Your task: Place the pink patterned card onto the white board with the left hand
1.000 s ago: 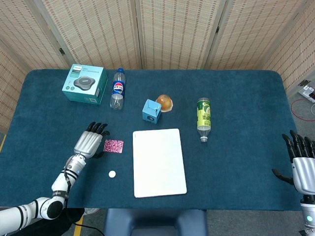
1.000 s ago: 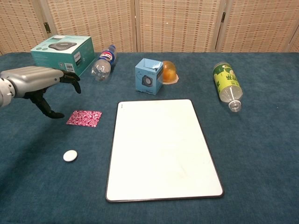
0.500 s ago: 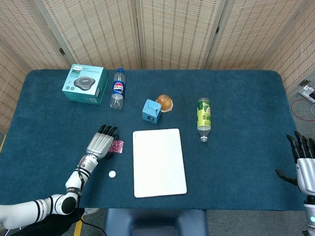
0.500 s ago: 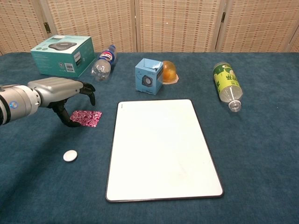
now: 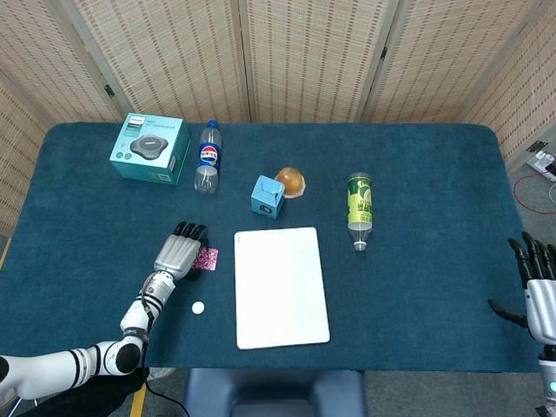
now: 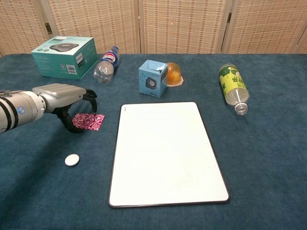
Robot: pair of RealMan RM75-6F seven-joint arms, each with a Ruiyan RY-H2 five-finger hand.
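The pink patterned card (image 5: 208,258) (image 6: 90,121) lies flat on the blue cloth, just left of the white board (image 5: 280,287) (image 6: 165,151). My left hand (image 5: 178,254) (image 6: 64,96) hovers over the card's left part. Its fingers arch above the card and its thumb reaches down beside the card's left edge; the card is not lifted. That hand hides part of the card in the head view. My right hand (image 5: 539,295) stays at the table's far right edge with fingers spread and nothing in it.
A small white disc (image 5: 198,307) (image 6: 72,160) lies near the left hand. At the back are a teal box (image 5: 151,148), a Pepsi bottle (image 5: 207,157), a small blue box (image 5: 268,196), an orange object (image 5: 291,182) and a lying green bottle (image 5: 360,208).
The left hand has moved right from beside the card to over its left part, then settled slightly lower. The right hand has moved a little toward the frame's edge.
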